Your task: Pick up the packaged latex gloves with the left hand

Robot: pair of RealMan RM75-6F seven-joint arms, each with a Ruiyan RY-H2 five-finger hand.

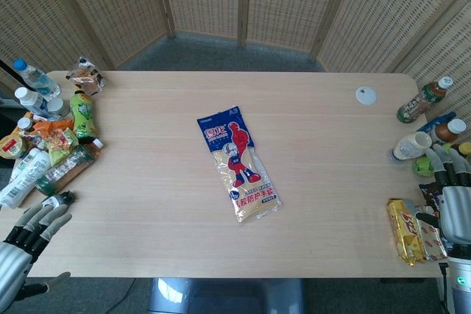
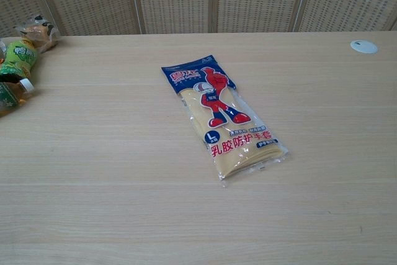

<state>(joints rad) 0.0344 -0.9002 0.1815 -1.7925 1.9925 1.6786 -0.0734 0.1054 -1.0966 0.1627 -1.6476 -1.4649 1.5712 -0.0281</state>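
Note:
The packaged latex gloves (image 1: 238, 162) lie flat near the middle of the table, a long clear pack with a blue top and a red figure; the chest view shows the pack (image 2: 221, 115) running from upper left to lower right. My left hand (image 1: 28, 237) hovers at the table's near left corner, fingers spread and empty, far to the left of the pack. My right hand (image 1: 455, 196) sits at the table's right edge, fingers apart, holding nothing. Neither hand appears in the chest view.
Bottles and snack packs (image 1: 51, 134) crowd the left edge. Bottles (image 1: 423, 101) and a yellow snack bar (image 1: 407, 231) sit along the right edge. A small white disc (image 1: 366, 95) lies at the back right. Woven screens stand behind the wooden table (image 1: 147, 204).

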